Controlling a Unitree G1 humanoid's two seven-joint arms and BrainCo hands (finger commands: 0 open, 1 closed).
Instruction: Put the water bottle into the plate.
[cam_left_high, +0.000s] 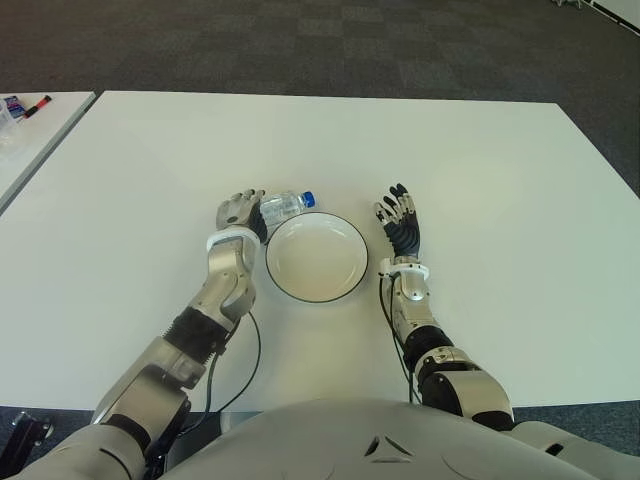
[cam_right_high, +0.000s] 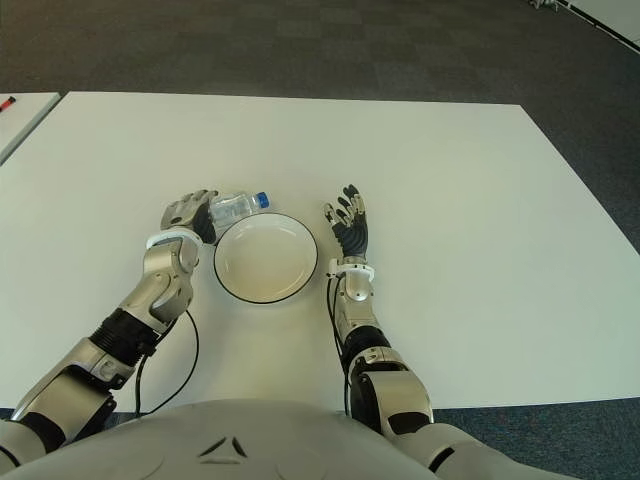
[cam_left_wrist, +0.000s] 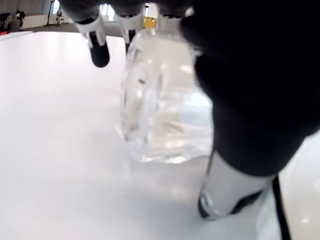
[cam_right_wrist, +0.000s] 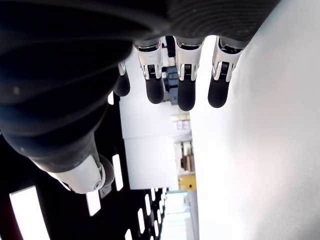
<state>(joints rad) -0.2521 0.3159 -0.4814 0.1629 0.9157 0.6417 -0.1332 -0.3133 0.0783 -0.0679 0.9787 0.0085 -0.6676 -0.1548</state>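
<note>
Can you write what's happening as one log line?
left hand: closing on water bottle | bottle: lying beside plate | right hand: open, idle right of plate

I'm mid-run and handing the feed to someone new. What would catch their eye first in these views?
Probably the white plate with its dark rim, at the middle of the white table between the two hands. Next, the left hand open beside the clear water bottle, which lies just outside the plate's far left rim, blue cap pointing right. The right hand shows open right of the plate, holding nothing.
</note>
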